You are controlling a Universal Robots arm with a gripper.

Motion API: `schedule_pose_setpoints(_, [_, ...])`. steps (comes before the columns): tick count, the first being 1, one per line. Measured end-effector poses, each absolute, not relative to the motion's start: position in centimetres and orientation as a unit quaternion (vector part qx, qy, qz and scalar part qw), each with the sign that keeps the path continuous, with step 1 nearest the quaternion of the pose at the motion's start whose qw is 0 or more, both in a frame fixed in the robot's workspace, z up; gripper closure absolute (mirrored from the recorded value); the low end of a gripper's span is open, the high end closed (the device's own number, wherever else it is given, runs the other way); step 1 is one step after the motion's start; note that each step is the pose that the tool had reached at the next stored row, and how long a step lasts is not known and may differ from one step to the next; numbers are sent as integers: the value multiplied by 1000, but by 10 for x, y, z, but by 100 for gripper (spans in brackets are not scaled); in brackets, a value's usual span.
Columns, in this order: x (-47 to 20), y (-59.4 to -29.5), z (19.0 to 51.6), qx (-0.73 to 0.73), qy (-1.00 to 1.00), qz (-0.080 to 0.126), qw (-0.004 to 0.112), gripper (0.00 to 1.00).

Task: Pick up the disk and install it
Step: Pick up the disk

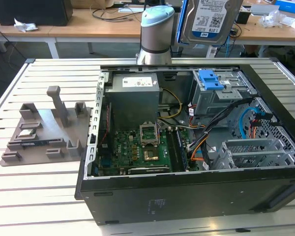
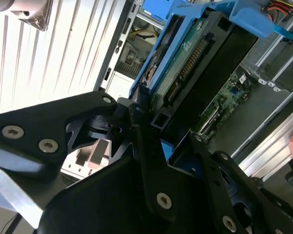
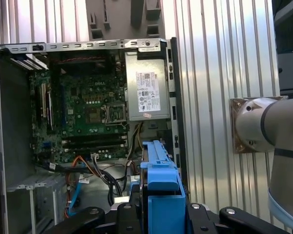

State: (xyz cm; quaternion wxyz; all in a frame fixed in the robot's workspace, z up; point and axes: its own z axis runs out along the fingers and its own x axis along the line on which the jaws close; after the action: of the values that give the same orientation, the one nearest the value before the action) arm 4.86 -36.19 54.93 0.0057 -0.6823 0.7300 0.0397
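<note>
one disk [image 1: 211,19] clamped in the jaws; one case [image 1: 187,199]

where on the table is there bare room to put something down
Bare table slats lie at the exterior view's left, nearer the camera than the grey fixture, beside the case. Crowded inside the case: cables cover the floor by the drive cage. The gripper holds the disk.

Place: a robotics lab or workshop
Work area: white slatted surface [image 1: 39,206] — carrying an opened desktop computer case [image 1: 187,201] and a grey parts fixture [image 1: 44,132]
Background: wooden desks [image 1: 78,29] strewn with cables [image 1: 110,14]
</note>
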Motion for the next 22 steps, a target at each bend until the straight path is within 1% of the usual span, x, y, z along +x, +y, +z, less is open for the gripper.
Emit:
schedule_pose_setpoints(3, [46, -368, 546, -682, 730, 40, 6, 63])
schedule_pose_setpoints(4, [44, -376, 542, -682, 730, 40, 6, 63])
schedule_pose_setpoints(7, [44, -384, 540, -682, 730, 40, 6, 63])
schedule_pose_setpoints(10, [43, -400, 538, -682, 730, 40, 6, 63])
schedule_pose_setpoints(22, [42, -429, 530, -682, 730, 40, 6, 63])
